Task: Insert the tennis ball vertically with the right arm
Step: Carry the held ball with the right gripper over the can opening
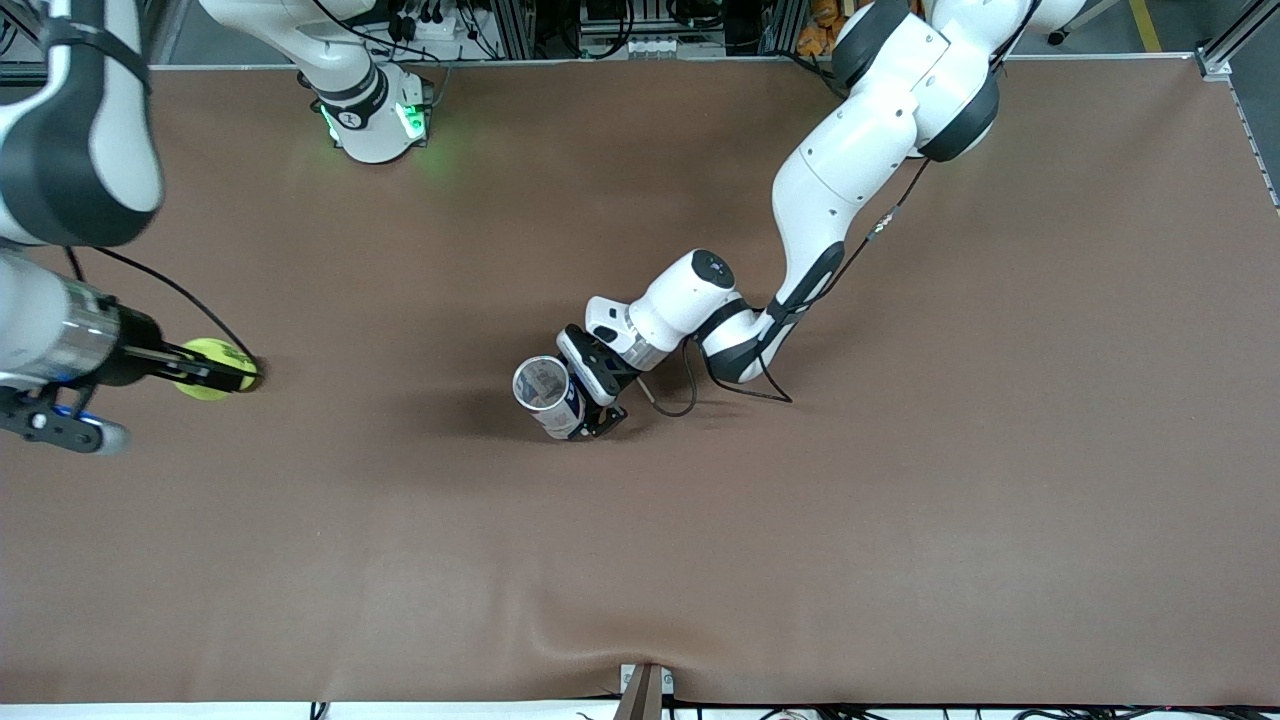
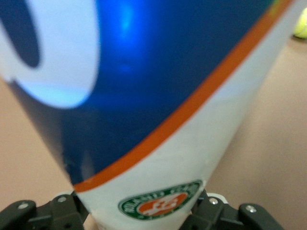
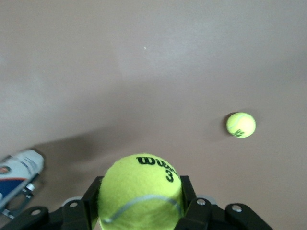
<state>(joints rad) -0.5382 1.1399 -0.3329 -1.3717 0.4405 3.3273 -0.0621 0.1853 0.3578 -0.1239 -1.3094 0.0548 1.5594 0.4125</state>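
A yellow-green tennis ball (image 1: pixel 210 353) (image 3: pixel 139 179) is held in my right gripper (image 1: pixel 222 370) (image 3: pixel 140 191), which is shut on it over the right arm's end of the table. Near the table's middle, a blue, white and orange ball can (image 1: pixel 545 388) (image 2: pixel 158 120) stands with its open mouth up. My left gripper (image 1: pixel 578 410) (image 2: pixel 141 207) is shut on the can's lower part from the side. The can (image 3: pixel 17 173) also shows at the edge of the right wrist view.
A second tennis ball (image 3: pixel 241 124) lies loose on the brown table (image 1: pixel 900 500); it does not show in the front view. A yellow-green ball (image 2: pixel 301 24) shows at the edge of the left wrist view. The right arm's base (image 1: pixel 375 110) stands at the table's back edge.
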